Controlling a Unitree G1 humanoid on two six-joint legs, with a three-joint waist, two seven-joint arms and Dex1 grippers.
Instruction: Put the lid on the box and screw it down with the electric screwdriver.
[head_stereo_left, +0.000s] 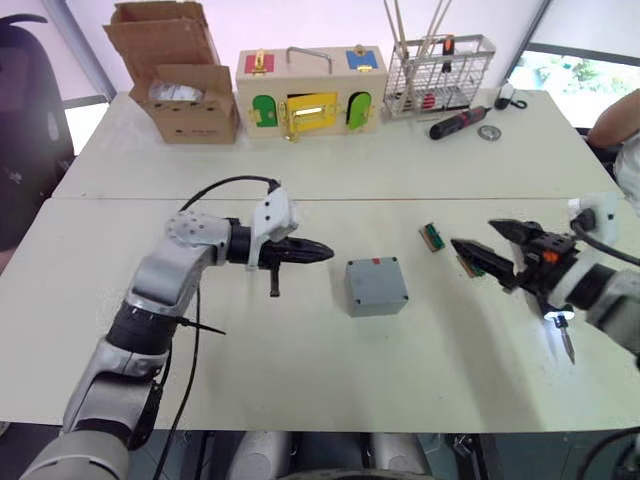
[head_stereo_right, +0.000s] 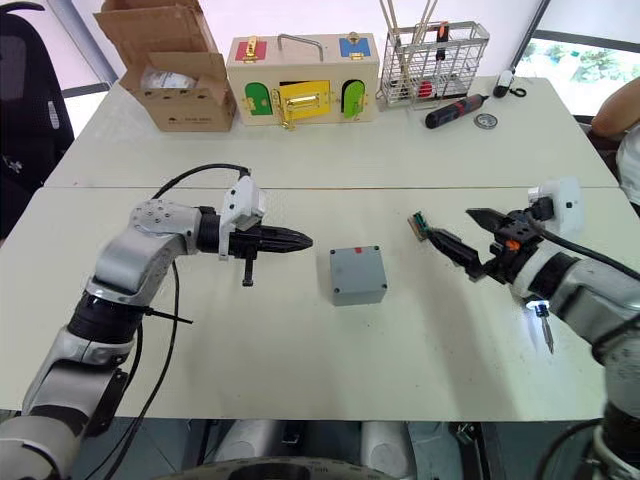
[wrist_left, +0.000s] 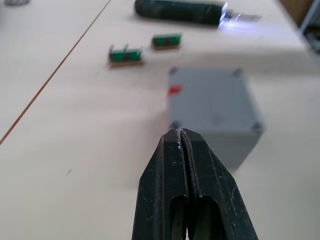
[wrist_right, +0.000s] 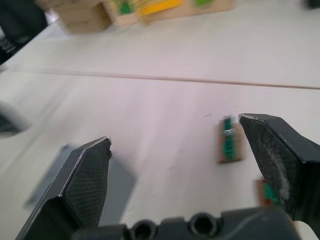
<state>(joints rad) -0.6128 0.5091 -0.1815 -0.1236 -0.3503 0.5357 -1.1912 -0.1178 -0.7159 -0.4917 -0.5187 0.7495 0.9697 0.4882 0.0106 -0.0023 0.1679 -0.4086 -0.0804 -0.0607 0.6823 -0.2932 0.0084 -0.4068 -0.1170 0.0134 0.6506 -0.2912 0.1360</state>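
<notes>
Box (head_stereo_left: 376, 286) sits mid-table with the lid (wrist_left: 212, 98) already on top of it, a small red mark on the lid near the edge facing away from the robot. Left gripper (head_stereo_left: 318, 252) hovers just beside the box on the robot's left, black fingers pressed together and pointing straight at it, empty; the wrist view shows the fingertips (wrist_left: 180, 137) meeting right in front of the box's near corner, though whether they touch it I can't tell. Over on the right, the right gripper (head_stereo_left: 480, 243) hangs above the table well apart from the box, fingers spread wide with nothing between them. And the electric screwdriver (wrist_left: 179, 11)? In the left wrist view it's a dark cylinder beyond the box, light glowing at its tip; from the head camera that same glow (head_stereo_left: 556, 317) and the thin bit (head_stereo_left: 568, 344) show below the right wrist, pointing toward the near edge of the table. The tool is lying on the table there. Two little green parts (head_stereo_left: 432, 237) lie on the table between the box and the right gripper. Along the far edge stand a cardboard box (head_stereo_left: 180, 75), a wooden box with coloured doors (head_stereo_left: 310, 92), a wire basket (head_stereo_left: 438, 72) and a red-and-black screwdriver (head_stereo_left: 459, 121).
</notes>
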